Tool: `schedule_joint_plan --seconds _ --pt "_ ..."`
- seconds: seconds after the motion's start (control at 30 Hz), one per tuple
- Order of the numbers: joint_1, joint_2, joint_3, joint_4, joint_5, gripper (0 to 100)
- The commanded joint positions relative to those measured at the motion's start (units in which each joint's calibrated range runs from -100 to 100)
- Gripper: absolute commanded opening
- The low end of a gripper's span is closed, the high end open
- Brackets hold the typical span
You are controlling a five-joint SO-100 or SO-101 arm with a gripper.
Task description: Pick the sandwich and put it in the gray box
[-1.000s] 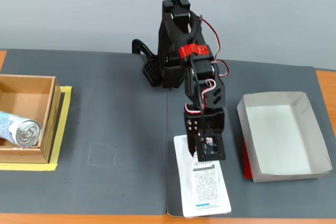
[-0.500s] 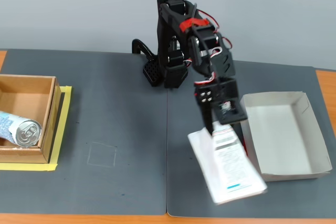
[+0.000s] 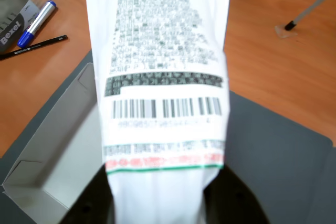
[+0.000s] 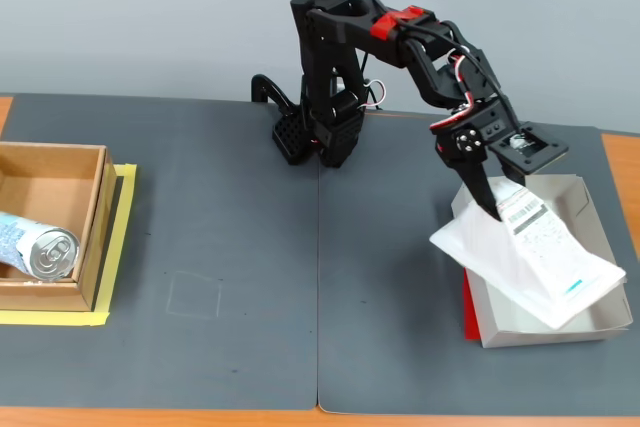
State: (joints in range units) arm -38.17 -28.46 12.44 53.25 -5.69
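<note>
From the fixed view I see my black two-finger gripper clamped on one end of the sandwich, a flat white plastic-wrapped package with a printed label, barcode and a thin blue stripe at its far end. The package hangs tilted in the air, label up, its free end sloping down over the gray box, a shallow pale gray-white paperboard tray with low flared walls. I cannot tell whether that lower end touches the tray. A red edge shows under the tray's left wall in this view.

In the wrist view the sandwich fills the middle of the frame, pinched at the bottom between the dark fingers, with the gray box below and to its left on the dark mat.

Far left in the fixed view, a silver drink can lies on its side in a brown cardboard box.
</note>
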Motion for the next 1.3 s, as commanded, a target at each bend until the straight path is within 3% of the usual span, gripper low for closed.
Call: schedule_joint_plan --seconds 0.0,0.83,1.27 --pt "-2.0 0.3 -3.0 -3.8 -0.2 2" --pt "-12.1 17.3 -3.1 -22.2 0.3 2" --pt "-11.9 20.5 -3.1 -24.2 0.3 2"
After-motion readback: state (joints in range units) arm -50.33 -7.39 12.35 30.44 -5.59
